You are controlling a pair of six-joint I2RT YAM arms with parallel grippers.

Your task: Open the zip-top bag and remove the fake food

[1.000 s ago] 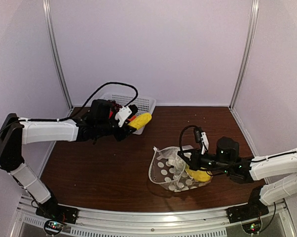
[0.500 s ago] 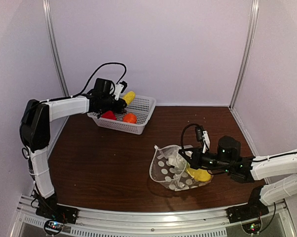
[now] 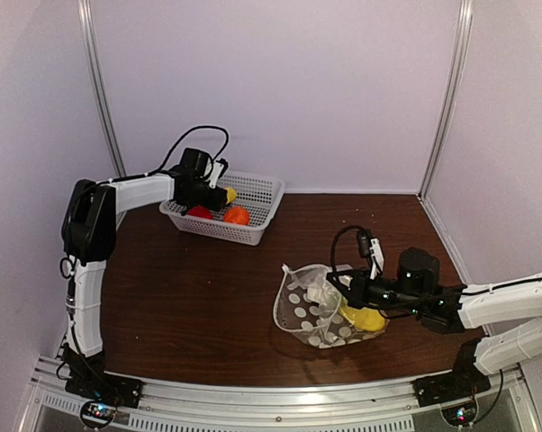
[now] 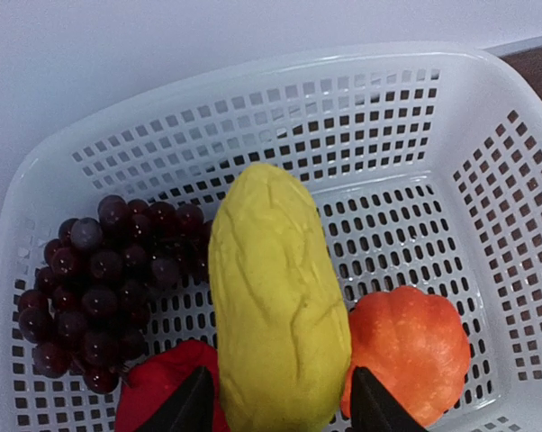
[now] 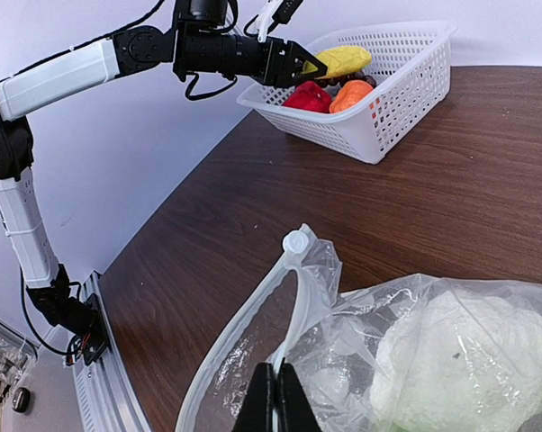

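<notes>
Grapes (image 4: 100,288), 1 red piece (image 4: 158,396) and 1 orange piece (image 4: 406,346) lie in the basket (image 4: 487,207). Over it the left fingers (image 4: 192,409) flank a yellow piece (image 4: 275,306); gripping or not, I cannot tell. Well apart from the basket, the right fingers (image 5: 275,400) clamp the rim of the zip-top bag (image 5: 379,315), likely anchoring it.

Soft even light, faint shadows, sharp focus, slight edge distortion

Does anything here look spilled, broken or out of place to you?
Nothing spilled or broken. The zip-top bag sags open on the table, its rim pinched by the right pincer; a white lumpy toy is inside. The left pincer holds a yellow toy over the basket.
</notes>
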